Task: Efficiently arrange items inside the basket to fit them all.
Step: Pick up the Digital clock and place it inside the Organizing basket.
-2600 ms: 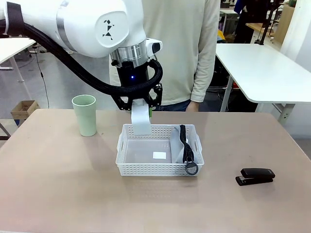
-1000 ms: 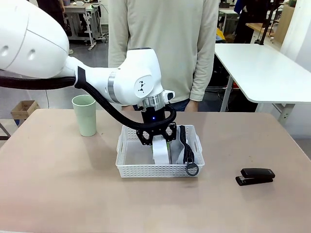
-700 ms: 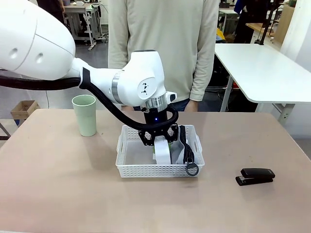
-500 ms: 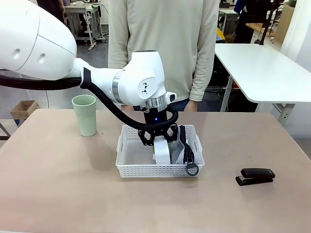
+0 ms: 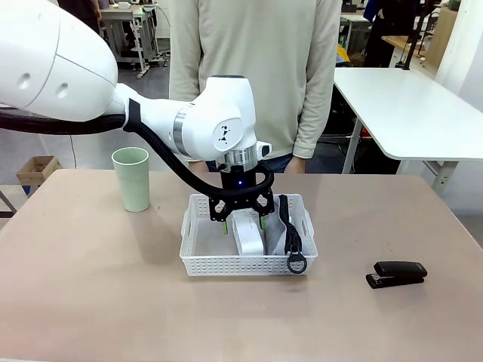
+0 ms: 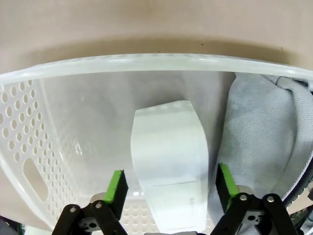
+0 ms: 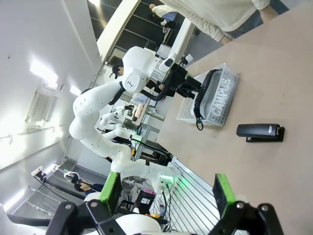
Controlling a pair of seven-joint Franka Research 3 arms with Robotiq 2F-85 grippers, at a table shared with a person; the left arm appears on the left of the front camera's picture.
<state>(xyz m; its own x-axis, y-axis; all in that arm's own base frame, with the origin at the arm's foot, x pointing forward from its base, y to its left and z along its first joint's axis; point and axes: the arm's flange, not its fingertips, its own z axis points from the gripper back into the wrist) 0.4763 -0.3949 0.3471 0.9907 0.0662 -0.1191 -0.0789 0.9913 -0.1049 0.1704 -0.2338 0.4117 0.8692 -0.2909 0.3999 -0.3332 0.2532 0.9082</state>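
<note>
You have the pale green tumbler (image 5: 131, 179) left of the basket (image 5: 198, 260), well apart. Your left gripper (image 5: 243, 226) stands wide open around the small white box (image 5: 247, 235) in the basket, gripping nothing. A slanted lift could tip this smooth, upright box against the grey pouch (image 5: 276, 230). Right gripper (image 7: 168, 193): open, empty.

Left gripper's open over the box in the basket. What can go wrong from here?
1. The left gripper flanks the white box closely; lifting out may drag or tip it.
2. The box sits in the middle of the basket beside the pouch, so the tumbler and stapler may lack room.
</note>
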